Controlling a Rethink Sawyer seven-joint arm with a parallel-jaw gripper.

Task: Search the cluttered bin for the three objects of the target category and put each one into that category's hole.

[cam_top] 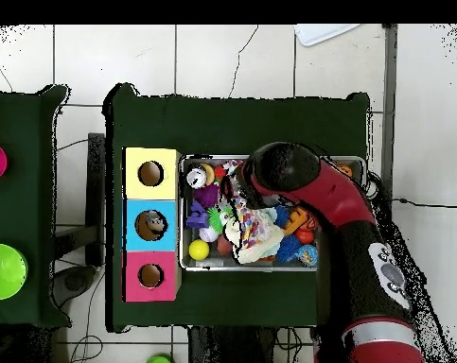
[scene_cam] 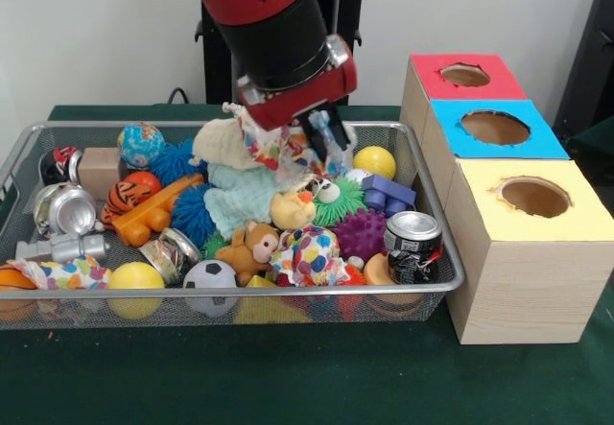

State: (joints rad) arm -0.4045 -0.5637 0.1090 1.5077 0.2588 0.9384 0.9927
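The silver wire-mesh bin is full of toys, cloths and cans. My gripper is down in the bin's far middle, among a patterned cloth and a cream cloth. A clear, glossy bluish piece, perhaps a plastic bottle, shows at the gripper's tip. Whether it is held I cannot tell. No other clear bottle shows. The blue-topped round hole is in the middle of the wooden box, right of the bin. In the overhead view something brownish lies inside this hole, and my arm covers the gripper.
Silver cans lie at the bin's front right and left. Balls, spiky toys, a plush bear and an orange toy crowd the bin. A red-topped hole and a yellow-topped hole flank the blue one.
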